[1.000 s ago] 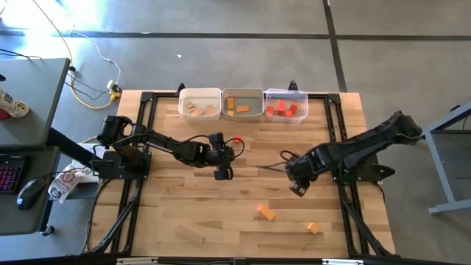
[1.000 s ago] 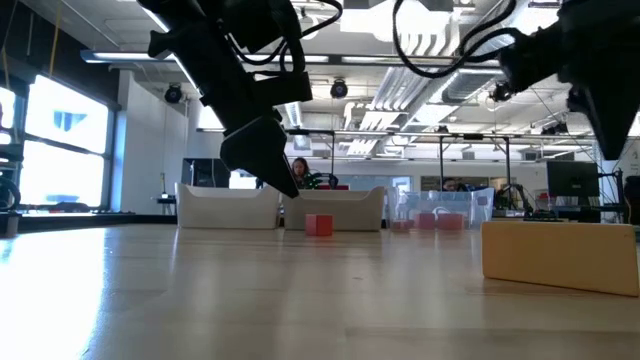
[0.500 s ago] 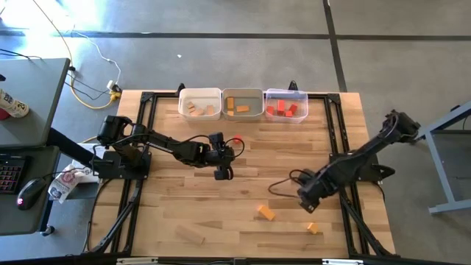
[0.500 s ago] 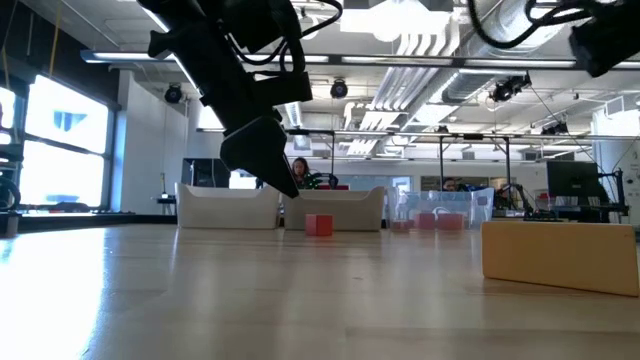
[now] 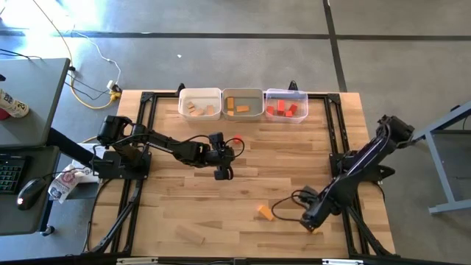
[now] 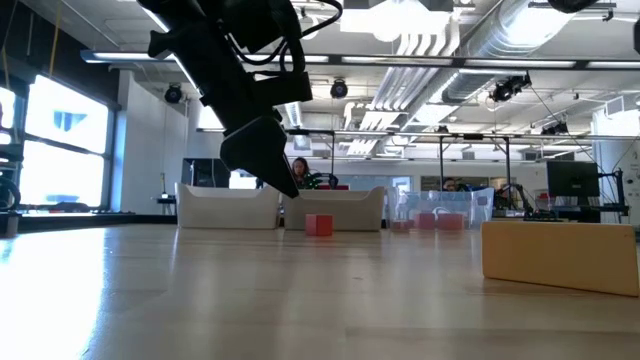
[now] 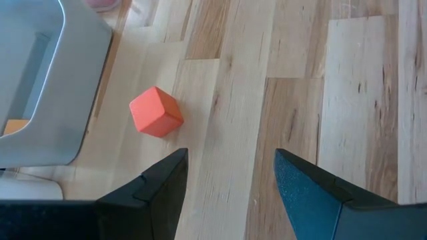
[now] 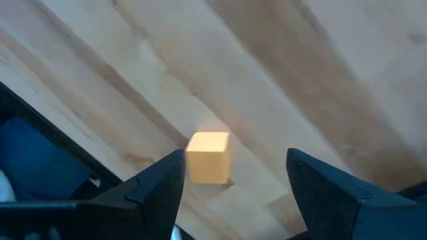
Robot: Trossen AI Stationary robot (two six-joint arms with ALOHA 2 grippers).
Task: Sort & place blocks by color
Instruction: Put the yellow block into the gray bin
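My left gripper (image 5: 223, 174) hangs open above the middle of the table, and shows in the low view too (image 6: 262, 150). A red cube (image 7: 155, 112) (image 5: 238, 140) rests on the table just beyond it, toward the bins. My right gripper (image 5: 309, 219) is open near the table's near right corner. A small orange cube (image 8: 209, 157) sits on the wood below it, between and ahead of its fingers, untouched. An orange bar (image 5: 266, 213) and a plain wood bar (image 5: 193, 235) lie flat near the near edge.
Three small bins stand in a row at the far edge: one with plain wood blocks (image 5: 200, 103), one with orange blocks (image 5: 243, 103), one with red blocks (image 5: 285, 104). The orange bar looms close in the low view (image 6: 560, 255). Black frame rails run along both table sides.
My right arm has swung from the table's middle right toward the near edge and has come down over the small orange cube, its fingers staying open. My left arm and all the blocks have kept still.
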